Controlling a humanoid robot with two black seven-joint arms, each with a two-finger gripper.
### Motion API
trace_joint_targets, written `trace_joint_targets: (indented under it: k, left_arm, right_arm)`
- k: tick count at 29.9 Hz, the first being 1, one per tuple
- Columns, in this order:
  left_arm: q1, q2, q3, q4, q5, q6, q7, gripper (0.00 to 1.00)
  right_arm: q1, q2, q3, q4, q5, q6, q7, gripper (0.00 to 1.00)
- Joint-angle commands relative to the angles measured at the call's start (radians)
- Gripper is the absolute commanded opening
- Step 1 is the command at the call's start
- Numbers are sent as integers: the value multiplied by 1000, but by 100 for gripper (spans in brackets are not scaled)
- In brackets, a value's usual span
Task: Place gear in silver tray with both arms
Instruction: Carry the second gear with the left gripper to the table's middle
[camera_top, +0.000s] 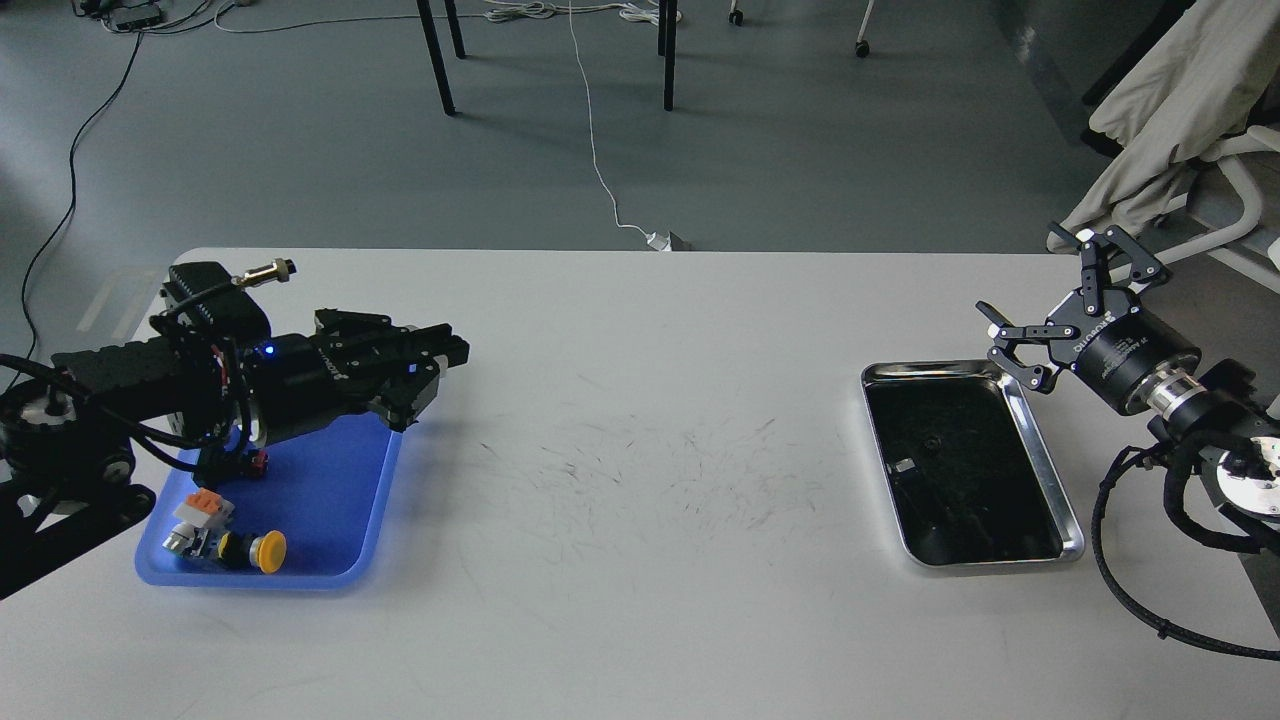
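Observation:
The silver tray (1051, 482) lies at the right of the white table, its dark bottom bare apart from reflections. My right gripper (1021, 274) is open and empty, hovering just beyond the tray's far right corner. My left gripper (440, 374) is raised above the far right corner of the blue tray (320, 500) and points right. Its dark fingers lie close together, and I cannot tell whether they hold anything. No gear can be made out.
The blue tray holds a yellow push button (264, 549), an orange and white part (197, 518) and a small red part (256, 463); my left arm hides its far half. The white table (640, 480) has light scratches. A chair with cloth (1180, 110) stands at the far right.

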Motion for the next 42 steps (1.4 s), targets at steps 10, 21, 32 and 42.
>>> trace_joint_targets:
  k: [10, 21, 32, 42]
  left_arm:
    - [-4, -480, 69, 116, 164, -84, 94, 7]
    - [39, -776, 103, 331, 292, -78, 109, 8]
    - [44, -873, 103, 420, 292, -77, 110, 10]
    - [34, -873, 91, 572, 292, -44, 110, 10]
  right_arm:
    - [2, -15, 6, -110, 9, 0, -10, 98]
    - [0, -12, 15, -117, 9, 0, -4, 98]
    - [-8, -12, 17, -111, 9, 0, 5, 98]
    - [-9, -13, 17, -110, 9, 0, 8, 98]
